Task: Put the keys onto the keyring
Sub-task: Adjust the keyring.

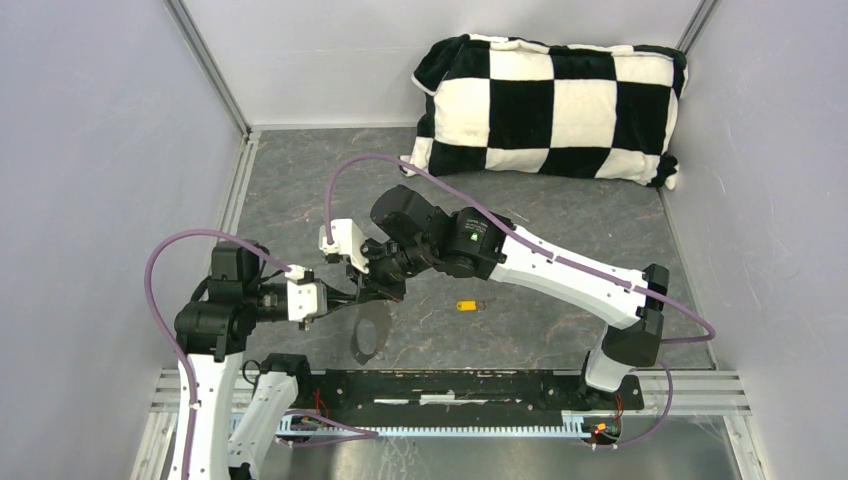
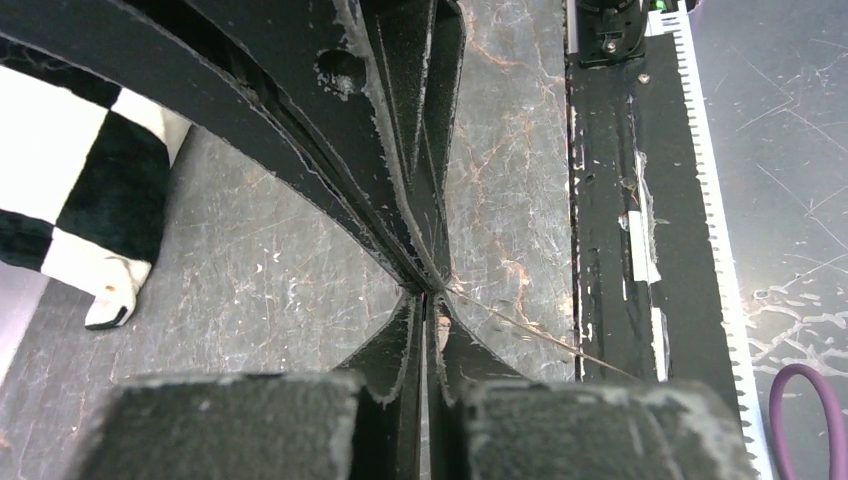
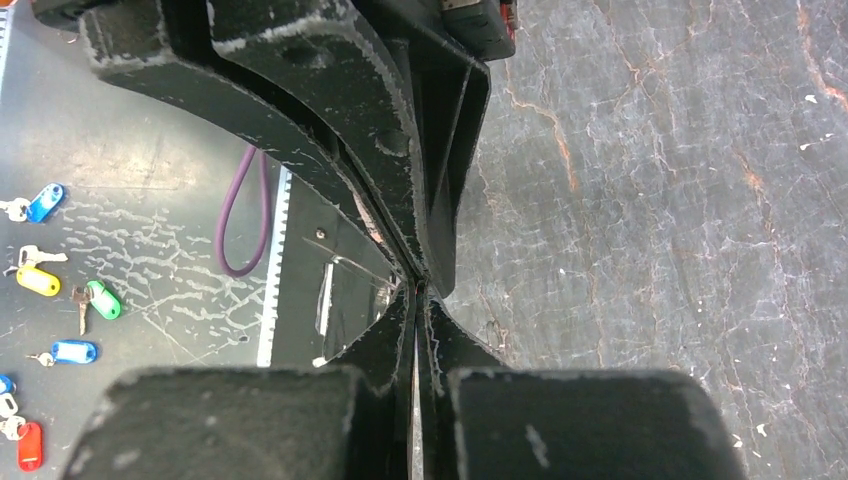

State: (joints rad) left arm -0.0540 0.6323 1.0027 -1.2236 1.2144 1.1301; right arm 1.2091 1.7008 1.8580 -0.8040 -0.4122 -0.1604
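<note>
The keyring point(image 2: 530, 329) is seen only as a hair-thin wire leading out from where both sets of fingertips meet above the table point(image 1: 560, 220). The rest of its loop is hard to make out. The left gripper point(image 2: 428, 300) and right gripper point(image 3: 415, 295) are clamped fully closed, tip to tip, apparently on that wire. The yellow-headed key point(image 1: 466, 306) is seen lying on the table, well apart.

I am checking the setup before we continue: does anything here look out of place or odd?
Yes. A checkered pillow lies at the back of the table, which is odd for a key job. The yellow key lies alone on the table, touched by nothing.
</note>
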